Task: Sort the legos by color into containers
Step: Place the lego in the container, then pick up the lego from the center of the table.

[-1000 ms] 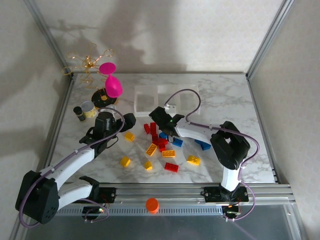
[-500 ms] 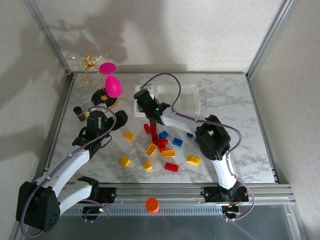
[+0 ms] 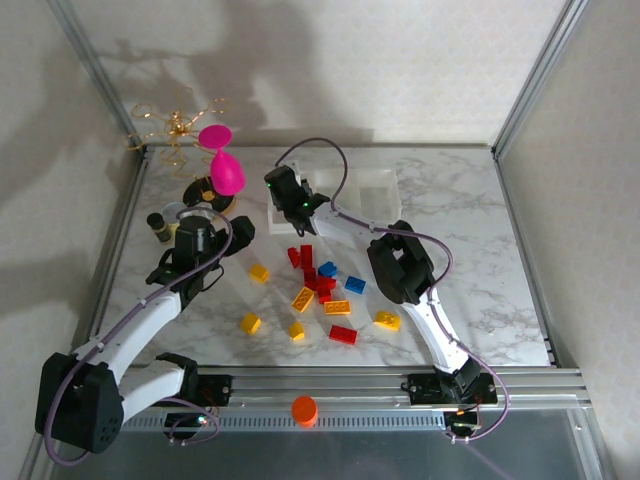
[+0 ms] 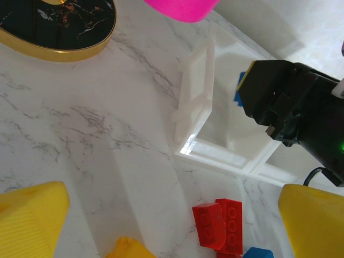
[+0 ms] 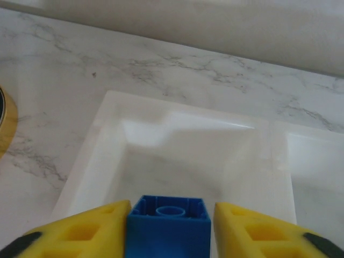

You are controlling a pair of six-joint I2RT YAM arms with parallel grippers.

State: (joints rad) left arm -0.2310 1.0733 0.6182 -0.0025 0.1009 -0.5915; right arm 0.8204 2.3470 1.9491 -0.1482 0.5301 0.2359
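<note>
Releasing a blue lego (image 5: 168, 228) between the yellow pads of the right gripper (image 5: 172, 212), jaws opening with a thin gap showing on the right side, just above the left-end bin of the containers (image 3: 368, 196) at the far edge of the counter (image 3: 470, 250). Spreading the left gripper (image 4: 174, 201) wide with nothing between its fingers, well above the counter beside the containers' near-left corner. Showing the other legos (image 3: 322, 285), red, blue and yellow, loose across the middle of the counter, on the near side of the containers.
</note>
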